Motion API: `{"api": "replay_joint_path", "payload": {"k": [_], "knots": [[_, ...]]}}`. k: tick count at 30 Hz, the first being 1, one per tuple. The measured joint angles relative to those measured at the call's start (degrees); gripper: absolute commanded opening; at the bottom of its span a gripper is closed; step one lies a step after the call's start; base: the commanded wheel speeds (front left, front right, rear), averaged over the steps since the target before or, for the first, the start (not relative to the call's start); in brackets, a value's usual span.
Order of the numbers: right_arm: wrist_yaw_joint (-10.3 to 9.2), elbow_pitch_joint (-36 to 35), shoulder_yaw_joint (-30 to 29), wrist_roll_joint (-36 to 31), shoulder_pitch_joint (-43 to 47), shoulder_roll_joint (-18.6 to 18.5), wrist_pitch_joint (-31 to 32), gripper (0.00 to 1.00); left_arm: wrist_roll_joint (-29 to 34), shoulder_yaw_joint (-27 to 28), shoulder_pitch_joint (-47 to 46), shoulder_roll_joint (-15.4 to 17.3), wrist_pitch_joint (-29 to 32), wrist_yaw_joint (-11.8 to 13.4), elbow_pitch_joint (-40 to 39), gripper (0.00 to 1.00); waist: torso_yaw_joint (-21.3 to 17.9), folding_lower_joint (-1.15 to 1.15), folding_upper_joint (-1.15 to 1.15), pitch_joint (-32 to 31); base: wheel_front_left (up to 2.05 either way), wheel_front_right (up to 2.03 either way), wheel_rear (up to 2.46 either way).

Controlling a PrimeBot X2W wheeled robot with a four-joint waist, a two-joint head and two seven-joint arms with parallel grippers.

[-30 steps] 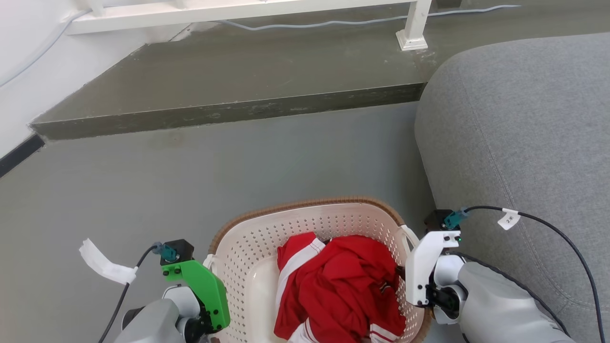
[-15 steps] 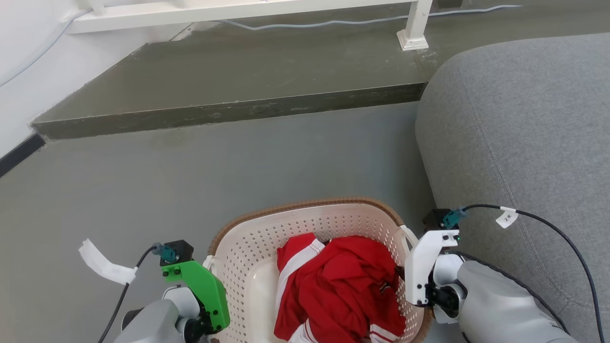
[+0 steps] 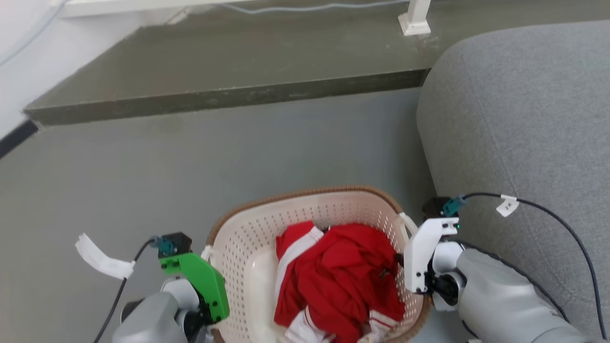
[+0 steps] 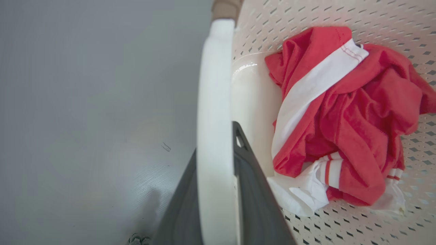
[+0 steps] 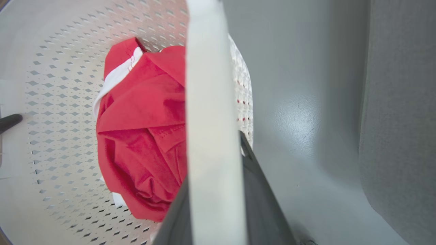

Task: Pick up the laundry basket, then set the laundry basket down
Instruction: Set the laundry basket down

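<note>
**Laundry basket gripped at both handles: surroundings and contents**

**Surroundings.** The grey smooth floor (image 3: 190, 166) ends at its far edge against a dark olive raised step (image 3: 238, 57). The foot of a white post (image 3: 413, 24) stands on that step. A grey upholstered sofa (image 3: 524, 119) closes off the floor's right edge. The right forearm lies close against the sofa's base. A black cable with a white tag (image 3: 507, 206) runs from the right wrist across the sofa front. A white strip of tape (image 3: 100, 259) hangs on the left wrist cable.

**Task item.** The cream-white perforated plastic laundry basket with a brown woven-look rim (image 3: 333, 216) is at the near part of the floor. It is just beside the sofa and well apart from the step. Whether its base touches the floor cannot be told.

**Contents.** A crumpled red garment with white bands (image 3: 343, 281) lies inside the laundry basket. It sits toward the right wall, and bare basket bottom shows on the left.

**Hands.** The left hand (image 4: 218, 163) pinches the left white handle (image 4: 214, 102), with one dark finger on each side of it. The right hand (image 5: 214, 177) pinches the right white handle (image 5: 207, 102) in the same way.
</note>
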Motion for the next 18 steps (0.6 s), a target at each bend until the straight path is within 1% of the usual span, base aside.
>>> {"api": "replay_joint_path", "payload": {"k": [8, 18], "knots": [[0.00, 0.0, -0.2, 0.3, -2.7, -0.1, -1.9, 0.00, 0.0, 0.0, -3.0, 0.1, -2.1, 0.0, -0.5, 0.00, 0.0, 0.00, 0.00, 3.7, 0.00, 0.00, 0.00], [0.00, 0.0, -0.3, 0.4, -6.5, -0.5, -4.6, 0.00, 0.1, 0.0, -6.9, 0.7, -4.4, 0.0, -1.0, 0.00, 0.0, 0.00, 0.00, 10.2, 0.00, 0.00, 0.00]]}}
